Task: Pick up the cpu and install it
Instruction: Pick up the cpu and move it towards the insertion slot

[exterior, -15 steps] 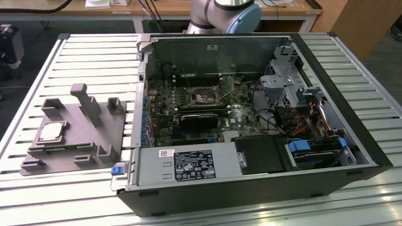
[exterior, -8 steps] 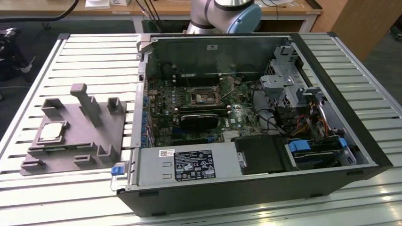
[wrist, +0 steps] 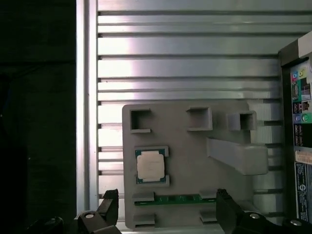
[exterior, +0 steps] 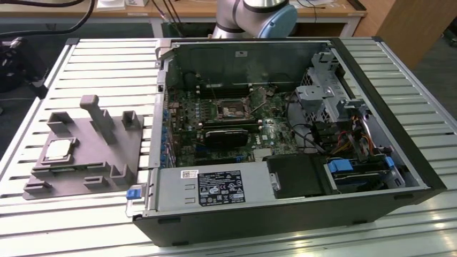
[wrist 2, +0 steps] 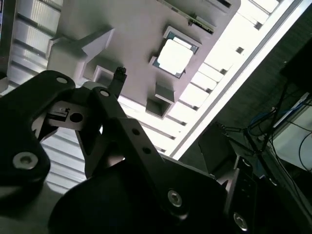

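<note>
The cpu (exterior: 59, 150) is a small silver square lying flat in a recess of the grey tray (exterior: 107, 160), at the exterior view's left beside the computer case. In the first wrist view the cpu (wrist: 150, 165) lies on the tray (wrist: 195, 146), with my gripper (wrist: 165, 196) hovering well above it. Its two black fingertips (wrist: 111, 201) stand wide apart with nothing between them. In the second wrist view the cpu (wrist 2: 175, 56) appears beyond one black finger (wrist 2: 118, 77). The motherboard socket (exterior: 234, 111) sits inside the open case.
The open computer case (exterior: 286, 139) lies on a slatted metal table (exterior: 100, 69). A black card (exterior: 227, 138) sits below the socket. The tray carries upright grey posts (exterior: 96, 115) and a green memory stick (wrist: 175, 199). The arm's base (exterior: 257, 16) stands behind the case.
</note>
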### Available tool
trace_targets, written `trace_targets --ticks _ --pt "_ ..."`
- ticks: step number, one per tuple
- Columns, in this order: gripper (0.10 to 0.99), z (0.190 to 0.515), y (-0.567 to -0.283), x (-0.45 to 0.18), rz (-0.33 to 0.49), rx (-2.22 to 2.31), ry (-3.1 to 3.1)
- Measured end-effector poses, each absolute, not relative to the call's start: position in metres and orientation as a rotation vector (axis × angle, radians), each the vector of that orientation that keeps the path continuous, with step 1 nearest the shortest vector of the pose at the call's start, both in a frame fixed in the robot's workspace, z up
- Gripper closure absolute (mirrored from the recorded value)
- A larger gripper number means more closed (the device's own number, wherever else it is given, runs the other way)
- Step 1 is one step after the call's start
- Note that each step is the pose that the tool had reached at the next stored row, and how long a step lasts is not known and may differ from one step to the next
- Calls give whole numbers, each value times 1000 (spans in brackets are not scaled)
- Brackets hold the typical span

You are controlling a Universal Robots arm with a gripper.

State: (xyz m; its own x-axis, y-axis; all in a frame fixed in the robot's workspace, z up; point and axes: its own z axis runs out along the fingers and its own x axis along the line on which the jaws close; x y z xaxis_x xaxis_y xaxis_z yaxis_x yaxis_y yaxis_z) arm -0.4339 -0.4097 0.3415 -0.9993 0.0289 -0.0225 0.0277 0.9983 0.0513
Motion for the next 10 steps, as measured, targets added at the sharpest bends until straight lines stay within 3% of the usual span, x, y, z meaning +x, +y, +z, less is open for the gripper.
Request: trace_targets --ticks 10 --pt "208 323 -411 -445 87 0 3119"
